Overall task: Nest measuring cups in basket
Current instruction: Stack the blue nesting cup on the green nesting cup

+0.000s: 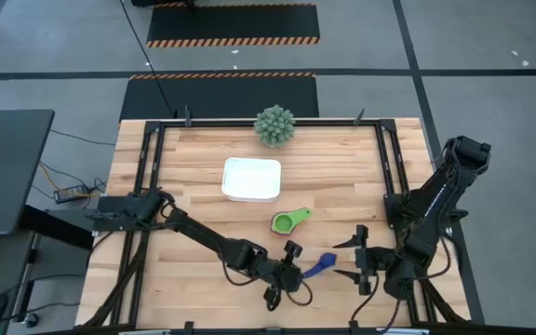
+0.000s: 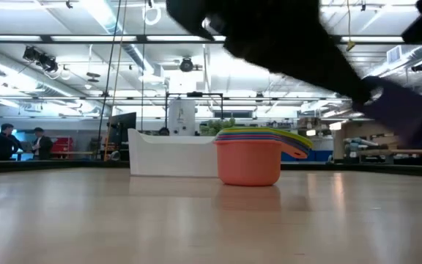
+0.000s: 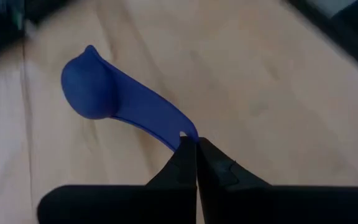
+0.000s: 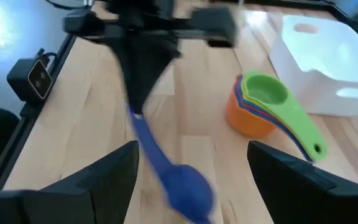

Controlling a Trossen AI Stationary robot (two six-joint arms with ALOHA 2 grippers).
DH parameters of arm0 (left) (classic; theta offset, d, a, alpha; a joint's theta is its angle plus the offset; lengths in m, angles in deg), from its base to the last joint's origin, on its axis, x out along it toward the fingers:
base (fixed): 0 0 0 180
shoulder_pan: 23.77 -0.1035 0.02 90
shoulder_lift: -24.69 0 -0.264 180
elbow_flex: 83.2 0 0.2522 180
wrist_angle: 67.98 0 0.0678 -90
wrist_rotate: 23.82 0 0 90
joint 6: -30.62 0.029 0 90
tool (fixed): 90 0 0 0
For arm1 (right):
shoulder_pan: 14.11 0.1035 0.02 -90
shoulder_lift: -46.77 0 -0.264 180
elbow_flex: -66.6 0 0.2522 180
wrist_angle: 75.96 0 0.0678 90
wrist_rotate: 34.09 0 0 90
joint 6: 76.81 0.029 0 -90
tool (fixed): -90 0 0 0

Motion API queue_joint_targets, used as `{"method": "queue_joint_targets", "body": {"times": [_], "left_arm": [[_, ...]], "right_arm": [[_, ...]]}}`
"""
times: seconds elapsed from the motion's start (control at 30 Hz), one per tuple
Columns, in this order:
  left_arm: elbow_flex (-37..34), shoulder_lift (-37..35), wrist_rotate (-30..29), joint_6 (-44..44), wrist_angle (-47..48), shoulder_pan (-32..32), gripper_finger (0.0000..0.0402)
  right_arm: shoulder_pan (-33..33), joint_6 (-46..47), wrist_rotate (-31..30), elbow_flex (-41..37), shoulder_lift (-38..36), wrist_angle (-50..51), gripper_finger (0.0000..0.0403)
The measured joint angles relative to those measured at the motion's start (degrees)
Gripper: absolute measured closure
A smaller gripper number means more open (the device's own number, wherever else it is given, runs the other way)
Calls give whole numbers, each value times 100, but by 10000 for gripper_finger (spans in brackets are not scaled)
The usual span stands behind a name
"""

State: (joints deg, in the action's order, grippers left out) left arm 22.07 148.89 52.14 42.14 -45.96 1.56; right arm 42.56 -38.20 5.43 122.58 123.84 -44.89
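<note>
As the left gripper (image 3: 196, 144) is closed on the end of the handle of the blue cup (image 3: 95, 90), the cup hangs out beyond the fingertips, near the front edge of the table (image 1: 184, 158). The stack (image 1: 289, 221) of nested cups, orange at the bottom and green on top, is placed just in front of the basket (image 1: 251, 180), not inside it. The right gripper (image 1: 360, 261) is kept wide open and empty at the front right of the table, close to the blue cup.

For this step to be done well, the cup should probably be carried with its bowl upward and brought over the green cup, with the handle turned the same way as the other handles, before it is released. Because only the thin handle tip is pinched, a slow move is advised, otherwise the cup could swing. Whether the bowl is upward now cannot be told surely.

No brand, label or readable writing is seen on the cups or basket.
</note>
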Motion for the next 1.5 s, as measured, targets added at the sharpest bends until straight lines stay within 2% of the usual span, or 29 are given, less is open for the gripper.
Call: {"method": "queue_joint_targets", "body": {"times": [0.3, 0.5, 0.73, 0.93, 1.27, 1.5], "left_arm": [[2, -127, 1052, -1459, 533, -300, 401], [0, -138, 1462, -1595, 612, -304, 402], [2, -278, 1324, -1571, 610, -298, 401], [-2, -366, 1230, -1571, 616, -254, 401], [4, -400, 1192, -1643, 567, -250, 401], [4, -423, 1238, -1566, 532, -249, 401]], "right_arm": [[-686, -1014, 545, 22, 566, -834, 96], [-779, -1499, 561, 408, 1075, -936, 96], [-830, -1981, 633, 1124, 1807, -785, 112], [-934, -1859, 919, 1550, 2182, -434, 138], [-1141, -1888, 1085, 1746, 2325, -275, 158], [-1460, -1786, 1761, 1746, 2325, -7, 185]]}}
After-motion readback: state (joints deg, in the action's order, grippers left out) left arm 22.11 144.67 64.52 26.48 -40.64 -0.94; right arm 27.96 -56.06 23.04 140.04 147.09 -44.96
